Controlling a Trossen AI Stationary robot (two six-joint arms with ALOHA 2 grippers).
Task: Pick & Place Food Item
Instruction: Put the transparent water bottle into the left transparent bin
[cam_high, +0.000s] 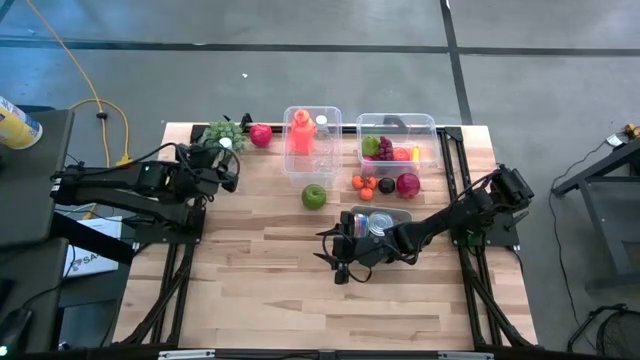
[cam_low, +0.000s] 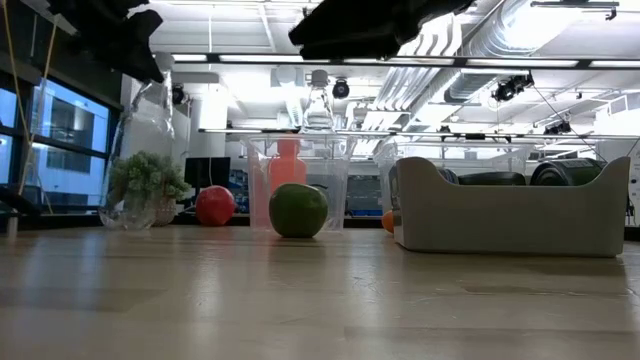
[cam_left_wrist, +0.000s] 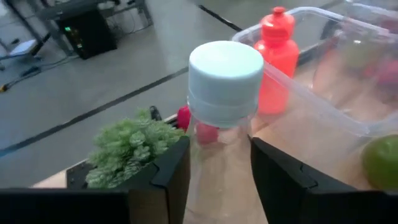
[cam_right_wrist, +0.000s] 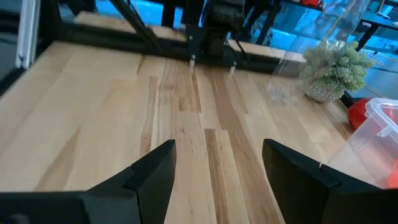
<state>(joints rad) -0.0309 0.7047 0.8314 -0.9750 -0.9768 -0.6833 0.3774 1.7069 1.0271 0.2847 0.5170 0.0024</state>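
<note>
Table (cam_high: 250, 270): bare wood across the front and middle, open room for moving.
Bins (cam_high: 312, 148): clear, crowd the far edge.
Right gripper (cam_right_wrist: 217, 171): fingers apart, empty, over mid-table.
Left gripper (cam_left_wrist: 219, 171): fingers hugging the bottle, grip unclear.
Bottle (cam_left_wrist: 224, 118): far-left, beside plant (cam_left_wrist: 127, 152); clear, likely light, slippery, crushable; hold below cap.
</note>
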